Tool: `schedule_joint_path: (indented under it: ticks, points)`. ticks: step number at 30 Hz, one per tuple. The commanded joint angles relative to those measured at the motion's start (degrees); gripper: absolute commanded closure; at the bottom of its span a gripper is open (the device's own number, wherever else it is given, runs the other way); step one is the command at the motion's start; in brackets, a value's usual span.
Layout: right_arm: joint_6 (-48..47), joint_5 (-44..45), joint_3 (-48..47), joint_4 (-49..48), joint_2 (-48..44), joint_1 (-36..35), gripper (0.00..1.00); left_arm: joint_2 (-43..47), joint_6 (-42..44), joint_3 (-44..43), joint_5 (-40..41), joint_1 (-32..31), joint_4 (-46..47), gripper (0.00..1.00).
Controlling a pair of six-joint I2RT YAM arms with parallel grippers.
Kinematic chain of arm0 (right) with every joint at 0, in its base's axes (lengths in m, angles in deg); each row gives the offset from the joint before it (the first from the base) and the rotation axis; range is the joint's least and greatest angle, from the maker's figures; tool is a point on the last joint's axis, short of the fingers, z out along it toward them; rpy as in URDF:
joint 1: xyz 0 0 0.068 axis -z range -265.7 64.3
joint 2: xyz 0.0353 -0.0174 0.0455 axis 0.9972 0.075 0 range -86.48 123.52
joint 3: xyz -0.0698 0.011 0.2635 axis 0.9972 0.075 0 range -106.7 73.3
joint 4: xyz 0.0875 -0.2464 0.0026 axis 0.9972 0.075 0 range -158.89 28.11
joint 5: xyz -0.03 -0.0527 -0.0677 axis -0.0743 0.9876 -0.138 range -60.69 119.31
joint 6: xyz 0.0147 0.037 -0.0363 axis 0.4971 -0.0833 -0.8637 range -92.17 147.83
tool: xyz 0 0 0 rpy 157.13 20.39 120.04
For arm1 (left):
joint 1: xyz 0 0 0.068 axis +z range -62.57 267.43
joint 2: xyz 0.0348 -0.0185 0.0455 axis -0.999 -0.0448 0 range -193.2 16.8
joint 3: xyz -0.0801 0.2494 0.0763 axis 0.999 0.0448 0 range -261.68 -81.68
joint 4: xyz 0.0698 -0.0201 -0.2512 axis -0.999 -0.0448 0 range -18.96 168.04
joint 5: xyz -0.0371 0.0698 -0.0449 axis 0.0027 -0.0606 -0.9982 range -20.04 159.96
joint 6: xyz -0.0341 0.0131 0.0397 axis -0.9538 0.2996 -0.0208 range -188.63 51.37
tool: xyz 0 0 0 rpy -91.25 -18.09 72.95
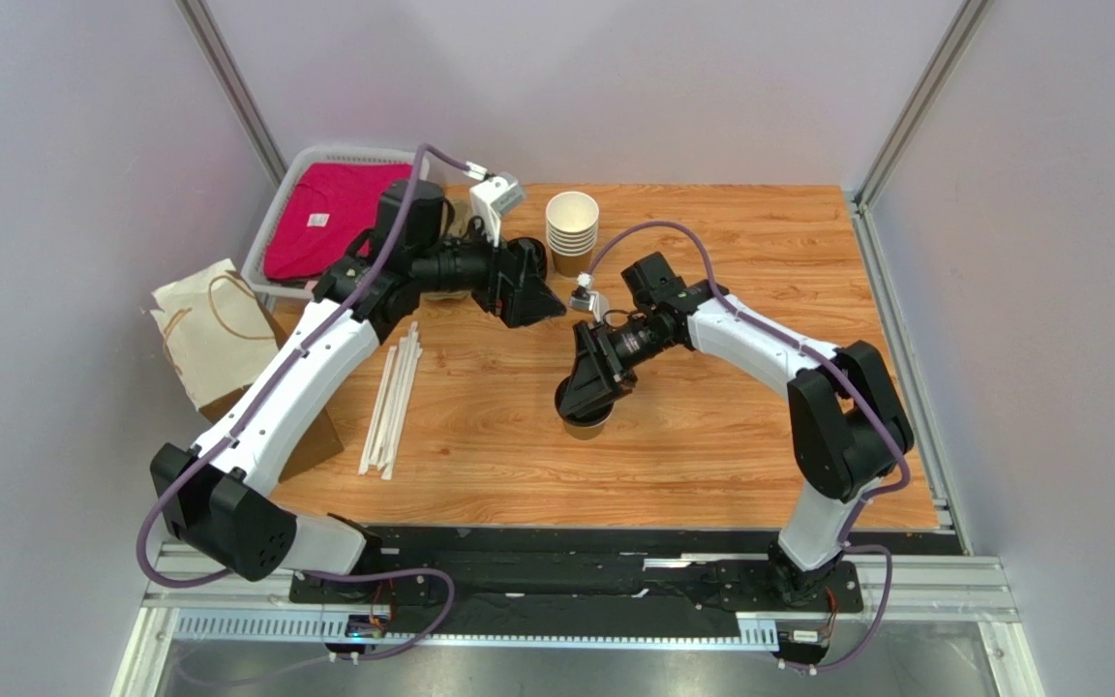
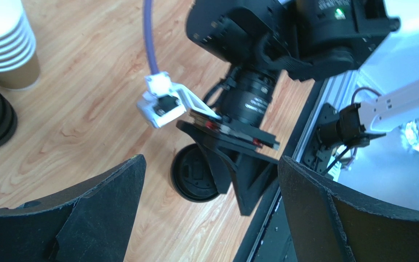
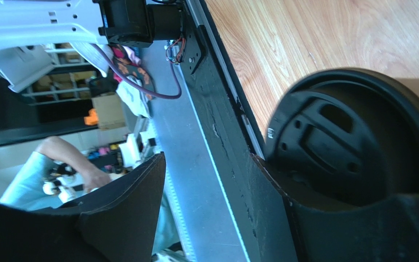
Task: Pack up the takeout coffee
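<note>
Showing two grippers about the takeout coffee [image 1: 584, 427], which stands upright near the middle of the bench [image 1: 753, 436].

From left: a paper bag [image 1: 212, 337] lies at the bench's far-left edge. The left gripper [image 1: 537, 295], spread wide and holding nothing, hovers behind and to the left of the coffee. The right gripper [image 1: 585, 395] hangs directly over the black lid with its jaws part-way apart. In the right wrist view the lid sits against one finger, not clearly between the two, so no hold is evident. The cup's long axis is vertical and the right arm is much the nearer. Judged so, the next move needs the fingers centred astride the cup.
</note>
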Motion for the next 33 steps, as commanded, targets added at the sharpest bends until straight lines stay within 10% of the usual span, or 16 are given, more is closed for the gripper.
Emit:
schedule_joint_path:
  ticks: [1,19,27,33]
  points:
    - [0.82,-5.08,2.28,0.30,1.50,0.88,0.40,-0.16,2.16,1.60,2.65,-0.85,1.61,0.01]
    - [-0.76,-9.82,3.70,0.48,9.07,5.10,0.44,-4.47,-8.20,11.61,-6.73,-0.85,4.95,0.02]
    - [-1.38,-13.25,0.80,3.20,3.53,4.48,0.44,-5.17,-16.72,18.39,-15.35,-0.85,15.06,0.26]
    - [-0.68,-9.48,1.67,3.12,1.77,4.83,0.57,-8.76,-23.58,20.76,-19.57,-1.29,20.42,0.67]
